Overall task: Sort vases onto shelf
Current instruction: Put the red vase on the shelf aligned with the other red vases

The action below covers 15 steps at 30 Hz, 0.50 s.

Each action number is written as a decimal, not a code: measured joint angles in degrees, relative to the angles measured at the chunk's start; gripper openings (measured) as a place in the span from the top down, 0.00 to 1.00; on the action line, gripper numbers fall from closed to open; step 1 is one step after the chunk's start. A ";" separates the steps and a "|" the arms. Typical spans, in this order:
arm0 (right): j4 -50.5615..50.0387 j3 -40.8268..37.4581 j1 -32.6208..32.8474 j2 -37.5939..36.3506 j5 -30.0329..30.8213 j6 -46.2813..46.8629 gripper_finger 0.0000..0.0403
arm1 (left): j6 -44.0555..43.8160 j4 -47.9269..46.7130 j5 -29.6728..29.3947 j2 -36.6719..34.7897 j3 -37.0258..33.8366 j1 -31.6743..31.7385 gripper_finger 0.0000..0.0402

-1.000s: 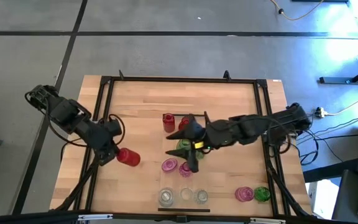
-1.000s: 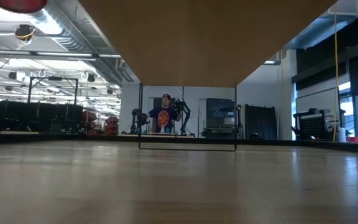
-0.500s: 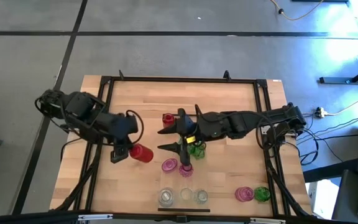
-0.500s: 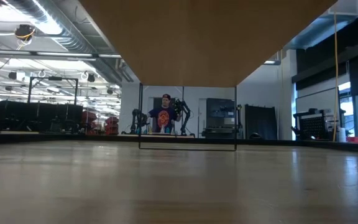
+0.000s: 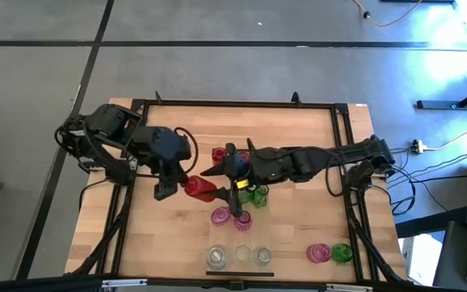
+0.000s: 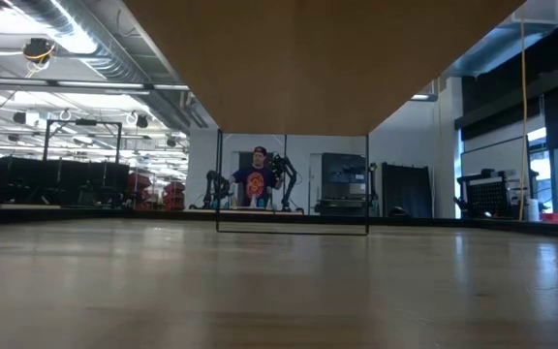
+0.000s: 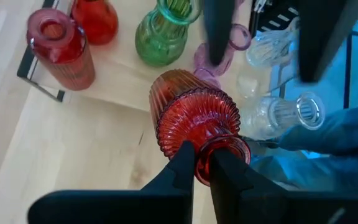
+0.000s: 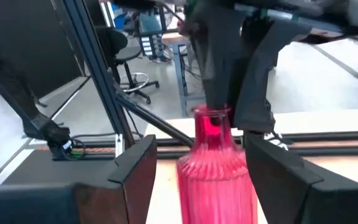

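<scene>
Left gripper (image 5: 186,185) is clamped on the neck of a red vase (image 5: 200,189), jaws pressed in so tight that only the rim shows between the fingers (image 7: 180,163). The ribbed belly points away from the jaws, toward the middle of the table (image 5: 314,154). This vase is carried neck up, tilted, above the wood.

Beyond the held vase, left wrist view: two more red ones (image 7: 61,50) and a green vase (image 7: 162,37) stand upright on the shelf (image 7: 114,84), a pale board with a dark strip at its near end. Past them, pink (image 7: 211,59) and clear glass (image 7: 288,115), partly behind a dark finger of the other arm.

Right gripper (image 5: 237,195) points nearly level over the cluster at mid-table, jaws spread. The red vase held by the left gripper hangs between its two fingers (image 8: 132,171), with a gap on each side; neither finger touches it. In the high view this vase (image 5: 242,221) sits at the fingertips, two pink ones just below, green (image 5: 255,195) on the far side of the finger.

Away from both jaws, near the table's front edge: three clear vases (image 5: 240,255) in a row, and to their right a pink (image 5: 319,253) and green (image 5: 341,253) pair.

Low view: a person (image 6: 254,184) far across the room; no vase or gripper shows.
</scene>
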 joint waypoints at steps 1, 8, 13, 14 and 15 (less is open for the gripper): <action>-0.02 0.00 -0.24 0.36 -0.21 0.02 0.44 | 0.34 0.04 0.25 0.36 0.16 0.13 0.96; -0.43 -0.04 -1.26 1.03 -0.06 0.57 0.44 | 1.80 -0.03 0.85 1.71 0.30 0.59 0.96; -0.36 -0.04 -1.93 1.34 -0.16 1.50 0.44 | 1.93 0.13 0.64 1.80 0.30 0.97 0.96; -0.11 -0.02 -2.28 1.40 -0.17 1.50 0.44 | 1.91 0.17 0.59 1.79 0.30 1.21 0.96; -0.17 -0.02 -2.55 1.50 -0.36 1.52 0.44 | 1.91 0.34 0.31 1.77 0.30 1.24 0.96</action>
